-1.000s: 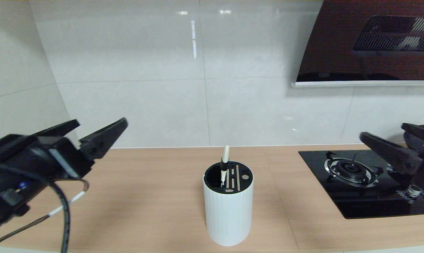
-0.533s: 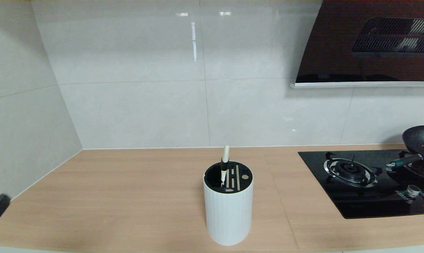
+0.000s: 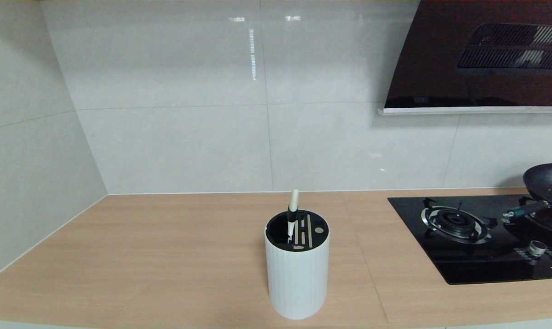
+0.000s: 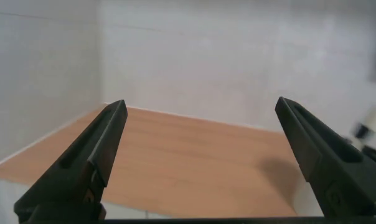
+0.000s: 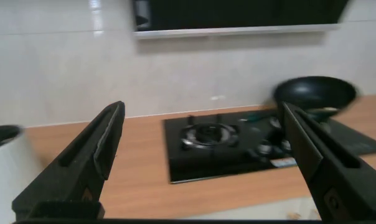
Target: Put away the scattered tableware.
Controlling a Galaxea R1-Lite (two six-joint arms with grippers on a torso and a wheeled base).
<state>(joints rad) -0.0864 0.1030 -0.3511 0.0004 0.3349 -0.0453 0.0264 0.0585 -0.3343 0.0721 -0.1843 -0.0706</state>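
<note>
Since left pincer [image 4: 200, 109] and right pincer [image 5: 202, 111] both gape wide, empty, we judge stowing done: cream-handled utensil [image 3: 293, 203] upright in white slotted holder [image 3: 297, 278] mid bench [image 3: 166, 256]. We'd park arms clear of holder.

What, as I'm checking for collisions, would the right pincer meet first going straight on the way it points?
Probably the gas hob, around its near burner, which lies framed by the open right pincer. If it travels level, it may instead reach the tiled wall behind. Depth is unclear.

The holder [image 3: 297, 278] hides the utensil [image 3: 293, 206] tip, perhaps a blade.
</note>
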